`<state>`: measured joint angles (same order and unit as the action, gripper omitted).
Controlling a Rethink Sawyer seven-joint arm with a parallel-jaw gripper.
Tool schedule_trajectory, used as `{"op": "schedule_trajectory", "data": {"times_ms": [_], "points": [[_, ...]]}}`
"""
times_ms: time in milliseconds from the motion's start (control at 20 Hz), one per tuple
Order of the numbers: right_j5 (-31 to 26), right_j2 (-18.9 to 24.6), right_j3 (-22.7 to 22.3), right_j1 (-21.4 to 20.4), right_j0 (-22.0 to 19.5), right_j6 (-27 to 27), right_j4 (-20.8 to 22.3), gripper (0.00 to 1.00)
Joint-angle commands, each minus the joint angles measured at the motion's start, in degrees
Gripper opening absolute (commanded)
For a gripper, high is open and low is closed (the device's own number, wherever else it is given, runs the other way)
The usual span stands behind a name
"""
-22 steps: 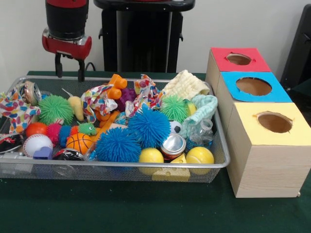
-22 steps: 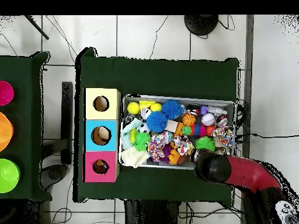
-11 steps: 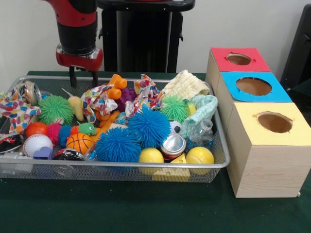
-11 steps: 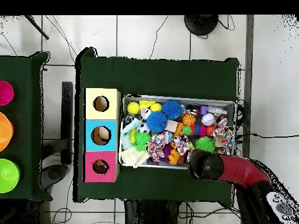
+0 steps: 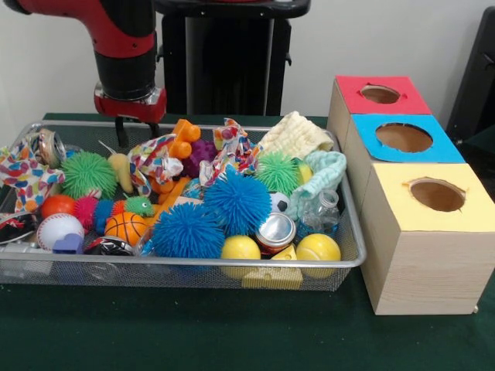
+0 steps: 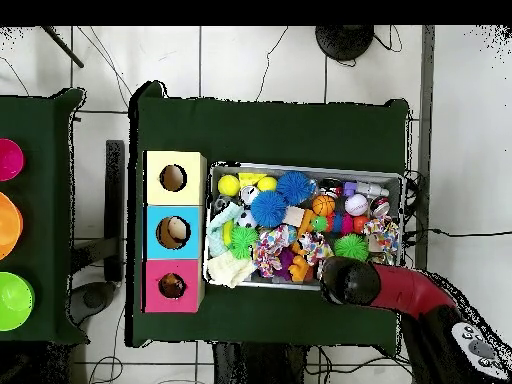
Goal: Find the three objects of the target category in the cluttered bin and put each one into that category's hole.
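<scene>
Nothing sits in the hand [image 5: 135, 128], and its fingers stand wide open. Bin [image 5: 193, 263] looks full, boxes [image 5: 421, 239] untouched; all three placements remain.

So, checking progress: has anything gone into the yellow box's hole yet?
Cannot tell. The hole in the yellow box shows some light wood in the front view, but much of its inside stays hidden.

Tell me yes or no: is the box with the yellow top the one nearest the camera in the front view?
Yes, the yellow-topped box stands in front, with the blue-topped box and red-topped box behind it.
</scene>
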<state>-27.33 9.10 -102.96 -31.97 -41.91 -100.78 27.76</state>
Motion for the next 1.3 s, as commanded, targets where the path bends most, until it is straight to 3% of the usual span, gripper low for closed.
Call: {"op": "schedule_trajectory", "data": {"times_ms": [50,900,1300], "points": [[2.6,5.3,6.7,4.3,-1.1,3.9,3.4,1.00],[2.3,4.9,7.3,3.8,-1.3,4.2,4.6,1.00],[3.3,5.3,9.5,6.7,-3.9,6.3,8.0,1.00]]}}
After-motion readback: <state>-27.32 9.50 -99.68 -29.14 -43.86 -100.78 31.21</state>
